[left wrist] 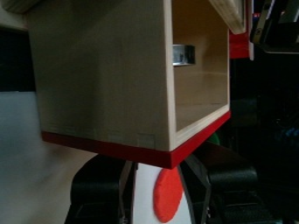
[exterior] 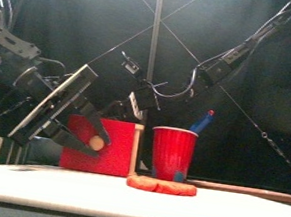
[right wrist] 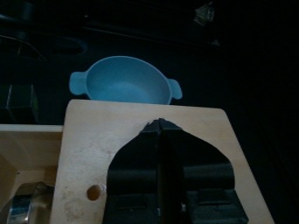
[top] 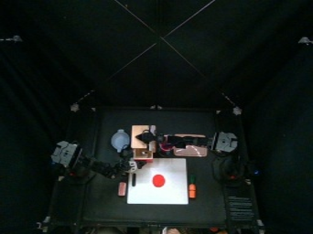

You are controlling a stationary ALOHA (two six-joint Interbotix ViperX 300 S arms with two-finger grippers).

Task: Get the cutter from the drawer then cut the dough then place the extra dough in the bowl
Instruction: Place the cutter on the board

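Observation:
The pale wooden box [top: 143, 135] stands at the back of the table, and its red drawer front [exterior: 103, 147] is pulled out toward the white board [top: 171, 194]. The metal cutter [left wrist: 184, 55] lies inside the open drawer. My left gripper [left wrist: 156, 166] is at the drawer front, shut on its round knob [exterior: 96, 143]. My right gripper [right wrist: 162, 131] is shut, its tips pressed on the box's top [right wrist: 105, 131]. The flat red dough [top: 158, 179] lies on the board. Left of the box stands the blue-grey bowl [right wrist: 122, 80].
A red cup [exterior: 172, 152] with a blue knife [exterior: 203, 120] stands right of the box. An orange toy [top: 192, 190] lies at the board's right edge and a small red one [top: 123, 188] left of the board.

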